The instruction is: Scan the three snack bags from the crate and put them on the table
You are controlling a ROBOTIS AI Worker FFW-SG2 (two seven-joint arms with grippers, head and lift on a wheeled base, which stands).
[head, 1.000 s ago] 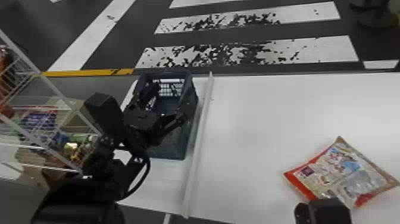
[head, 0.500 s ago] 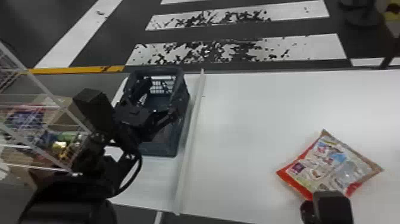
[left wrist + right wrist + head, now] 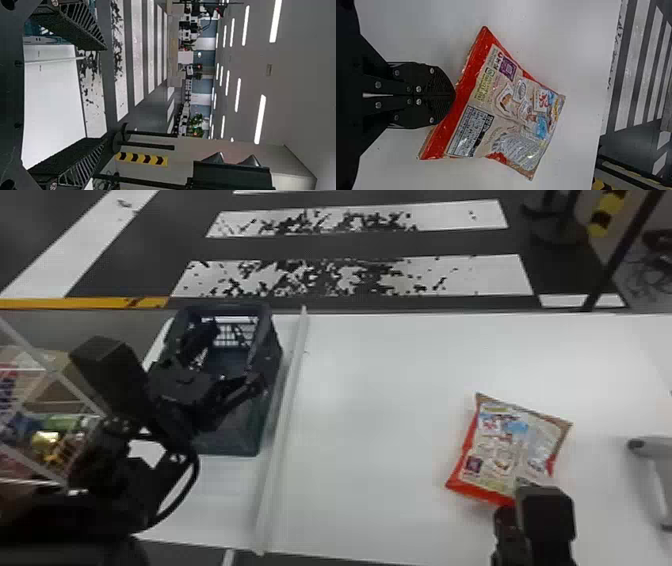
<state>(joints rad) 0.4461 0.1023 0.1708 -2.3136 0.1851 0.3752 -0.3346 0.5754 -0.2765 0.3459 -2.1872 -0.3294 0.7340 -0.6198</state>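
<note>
The left hand (image 3: 232,357) gapes over the latticed crate (image 3: 235,435), frame left; the right hand (image 3: 545,510), fingers together, meets the glossy snack bag (image 3: 500,455), lower right

White table (image 3: 375,415): dark crate (image 3: 232,437), pale bar (image 3: 281,430) beside it, snack bag (image 3: 502,455), grey device (image 3: 650,446).

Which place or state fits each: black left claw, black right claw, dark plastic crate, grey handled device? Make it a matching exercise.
1. left claw
2. right claw
3. crate
4. grey device

A. on the white table, right of the red-edged snack bag
B. shut on the snack bag's red edge
C. standing left of the long white strip
D. open, over the crate

1-D; 2-B; 3-C; 4-A
</note>
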